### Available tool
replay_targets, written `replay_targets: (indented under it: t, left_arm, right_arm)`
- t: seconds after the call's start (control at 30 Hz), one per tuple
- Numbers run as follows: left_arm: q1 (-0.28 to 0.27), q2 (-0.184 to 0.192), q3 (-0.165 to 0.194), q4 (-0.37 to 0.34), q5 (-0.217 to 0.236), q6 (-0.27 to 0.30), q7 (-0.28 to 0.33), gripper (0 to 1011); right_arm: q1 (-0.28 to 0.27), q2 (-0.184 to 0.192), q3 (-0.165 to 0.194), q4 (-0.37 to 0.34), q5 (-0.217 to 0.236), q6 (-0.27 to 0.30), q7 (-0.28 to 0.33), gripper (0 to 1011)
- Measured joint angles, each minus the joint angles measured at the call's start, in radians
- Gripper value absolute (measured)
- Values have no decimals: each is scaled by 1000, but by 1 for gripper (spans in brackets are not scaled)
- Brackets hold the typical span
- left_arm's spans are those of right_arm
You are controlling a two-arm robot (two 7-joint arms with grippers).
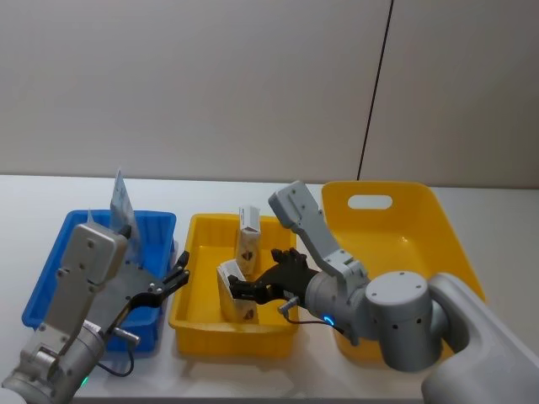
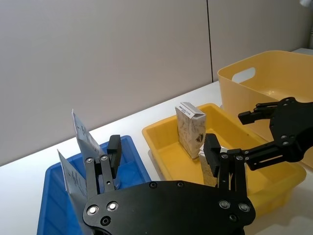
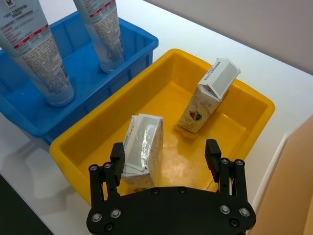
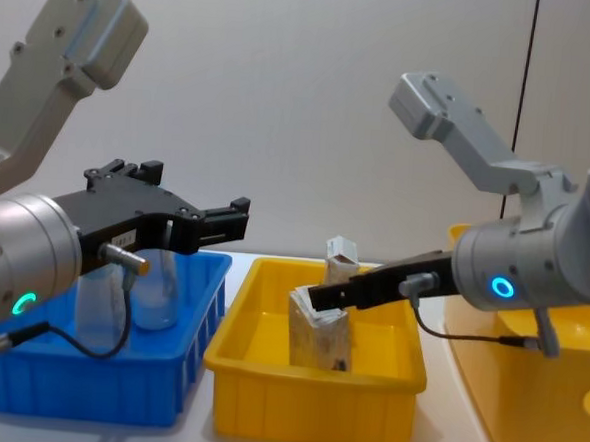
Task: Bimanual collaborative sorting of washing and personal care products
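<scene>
Two beige cartons (image 3: 208, 95) are sitting in the small yellow plastic tray (image 3: 73, 147). Right gripper (image 3: 165, 151) is hovering, jaws spread wide, over the nearer carton (image 3: 142, 152): pick apparently beginning, needing descent, then closure. Left gripper (image 2: 162, 144) is hovering, likewise spread, above the blue plastic tray (image 2: 139, 161).

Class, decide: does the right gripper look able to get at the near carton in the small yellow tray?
Probably yes: the right gripper hangs open just over the near carton, nothing covers it, and the far carton stands apart.
</scene>
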Motion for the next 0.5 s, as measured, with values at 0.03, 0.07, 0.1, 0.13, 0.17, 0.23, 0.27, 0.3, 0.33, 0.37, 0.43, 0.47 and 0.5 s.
replay_targets:
  t: [0.03,0.07,0.1,0.13,0.17,0.23,0.27,0.3,0.33,0.37,0.43,0.47,0.5]
  left_arm:
    - [0,0,0,0,0,0,0,1001]
    - [0,0,0,0,0,0,0,1001]
    - [0,0,0,0,0,0,0,1001]
    - [0,0,0,0,0,0,0,1001]
    - [0,0,0,0,0,0,0,1001]
    - [0,0,0,0,0,0,0,1001]
    - [0,0,0,0,0,0,0,1001]
    - [0,0,0,0,0,0,0,1001]
    - [0,0,0,0,0,0,0,1001]
    - [0,0,0,0,0,0,0,1001]
    - [0,0,0,0,0,0,0,1001]
    - [0,0,0,0,0,0,0,1001]
    - [0,0,0,0,0,0,0,1001]
  right_arm:
    - [4,-2,-3,7,-3,-5,3,1004]
    - [7,-4,-5,11,-5,-7,5,1004]
    - [10,-6,-7,16,-7,-10,8,1004]
    - [12,-8,-9,19,-9,-13,9,1004]
    - [13,-9,-10,22,-10,-14,10,1004]
    - [18,-12,-14,28,-14,-19,14,1003]
    - [19,-14,-15,31,-16,-21,16,1003]
    - [20,-15,-16,32,-17,-22,16,1004]
    - [23,-18,-19,37,-20,-24,19,1004]
    - [23,-18,-20,38,-20,-25,19,1004]
    - [27,-23,-24,46,-23,-26,22,1004]
    - [28,-24,-25,49,-25,-26,22,1004]
    - [29,-25,-26,51,-27,-26,23,1004]
